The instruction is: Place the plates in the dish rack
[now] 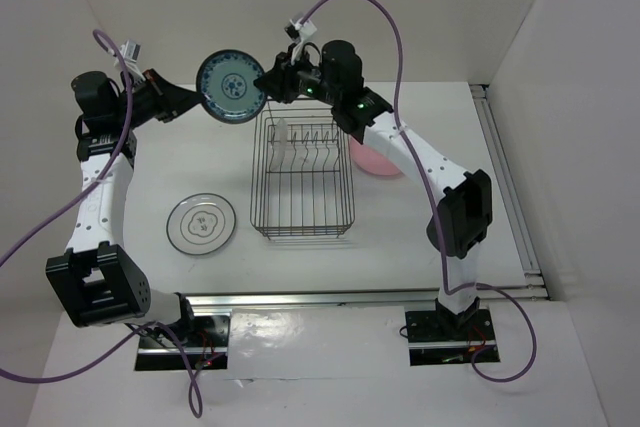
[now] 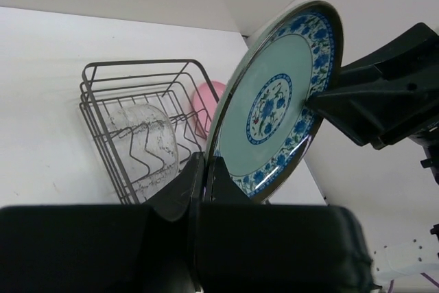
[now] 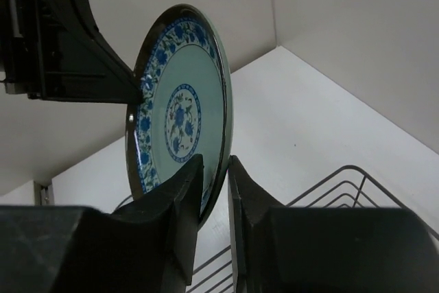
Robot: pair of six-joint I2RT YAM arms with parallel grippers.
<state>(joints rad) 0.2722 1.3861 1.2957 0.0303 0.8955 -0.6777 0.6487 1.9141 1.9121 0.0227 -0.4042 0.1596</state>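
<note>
The small teal-blue patterned plate hangs on edge in the air behind the dish rack, held by my left gripper. My left gripper is shut on its left rim; in the left wrist view the fingers pinch the plate. My right gripper is closing on the opposite rim, its fingers either side of the plate in the right wrist view. The small wavy clear glass plate stands in the rack. The pink plate lies right of the rack. The ringed clear glass plate lies flat to its left.
The rack's wire wall and upright prongs lie below the held plate, and the rack's corner shows in the right wrist view. White walls close in the back and both sides. A metal rail runs along the table's near edge.
</note>
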